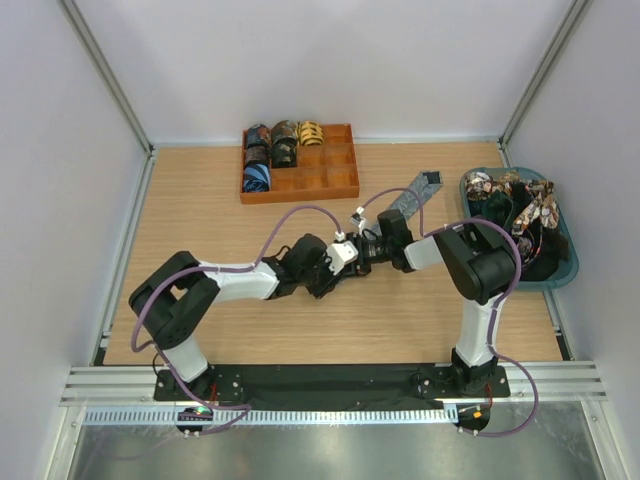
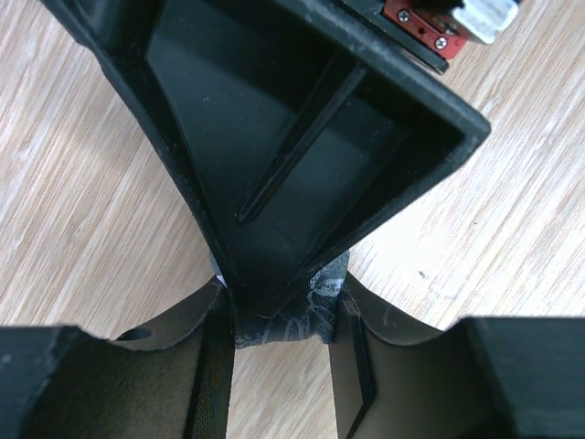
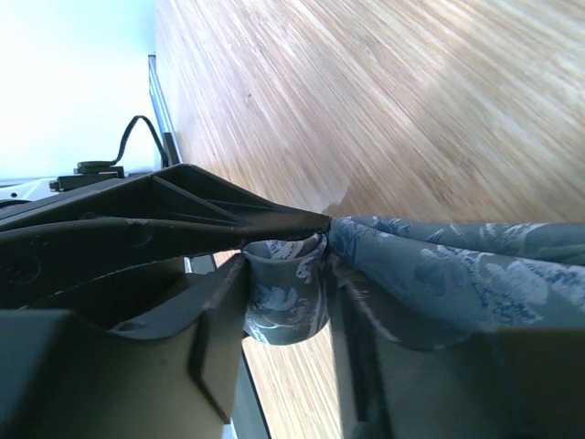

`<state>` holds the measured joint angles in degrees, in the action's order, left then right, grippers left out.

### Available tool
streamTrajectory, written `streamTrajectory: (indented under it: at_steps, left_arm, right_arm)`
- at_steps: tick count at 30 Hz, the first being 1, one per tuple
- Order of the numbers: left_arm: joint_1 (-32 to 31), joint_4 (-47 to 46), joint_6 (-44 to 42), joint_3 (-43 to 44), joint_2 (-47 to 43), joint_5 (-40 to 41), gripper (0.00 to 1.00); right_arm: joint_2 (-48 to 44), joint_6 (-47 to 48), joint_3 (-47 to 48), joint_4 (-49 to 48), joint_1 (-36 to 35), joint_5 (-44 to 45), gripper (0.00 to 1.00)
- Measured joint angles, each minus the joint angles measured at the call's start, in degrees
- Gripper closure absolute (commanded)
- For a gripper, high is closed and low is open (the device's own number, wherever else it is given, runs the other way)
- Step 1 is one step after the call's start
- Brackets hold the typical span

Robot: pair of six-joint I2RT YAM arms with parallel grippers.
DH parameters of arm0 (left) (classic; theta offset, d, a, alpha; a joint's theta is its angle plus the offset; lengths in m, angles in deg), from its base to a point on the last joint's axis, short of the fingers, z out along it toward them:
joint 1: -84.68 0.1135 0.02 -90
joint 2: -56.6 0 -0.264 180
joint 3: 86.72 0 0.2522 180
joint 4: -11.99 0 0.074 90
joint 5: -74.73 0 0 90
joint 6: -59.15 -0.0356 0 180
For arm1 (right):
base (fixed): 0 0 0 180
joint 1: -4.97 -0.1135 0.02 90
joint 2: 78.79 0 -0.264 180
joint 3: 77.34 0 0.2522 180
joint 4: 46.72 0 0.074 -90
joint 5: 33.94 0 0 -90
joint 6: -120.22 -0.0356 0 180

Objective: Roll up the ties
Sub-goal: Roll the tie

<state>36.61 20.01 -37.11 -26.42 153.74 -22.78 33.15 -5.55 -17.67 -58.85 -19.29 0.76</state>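
Note:
A grey-blue patterned tie (image 1: pixel 415 193) lies on the wooden table, running from the back right towards the middle, where both grippers meet. My left gripper (image 1: pixel 340 265) is shut on the tie's end; in the left wrist view (image 2: pixel 281 366) the fabric (image 2: pixel 292 320) sits pinched between the jaws, under a finger of the right gripper (image 2: pixel 302 137). My right gripper (image 1: pixel 368 248) is closing on a small rolled part of the same tie (image 3: pixel 288 288). In the right wrist view (image 3: pixel 288 315) the loose length (image 3: pixel 457 265) trails off to the right.
An orange compartment tray (image 1: pixel 300 195) at the back holds several rolled ties (image 1: pixel 258 178). A blue basket (image 1: pixel 570 240) at the right edge holds loose ties (image 1: pixel 510 195). Purple cables loop over both arms. Metal frame rails border the table.

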Motion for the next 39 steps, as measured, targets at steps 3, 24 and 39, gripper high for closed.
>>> streamTrajectory:
  at_steps: [3,24,39]
  left_arm:
    - [-0.20,0.74,0.00,0.90,0.52,0.09,0.60]
    - [-0.31,3.63,-1.51,7.80,5.49,-0.92,0.48]
    - [-0.31,3.91,-1.44,7.45,5.11,-1.66,0.73]
  right_arm:
    - [-1.05,1.49,0.00,1.97,0.00,0.81,0.72]
    - [-0.79,5.60,2.27,8.44,0.00,1.51,0.81]
    - [-1.46,5.64,2.45,10.08,0.48,2.40,0.55]
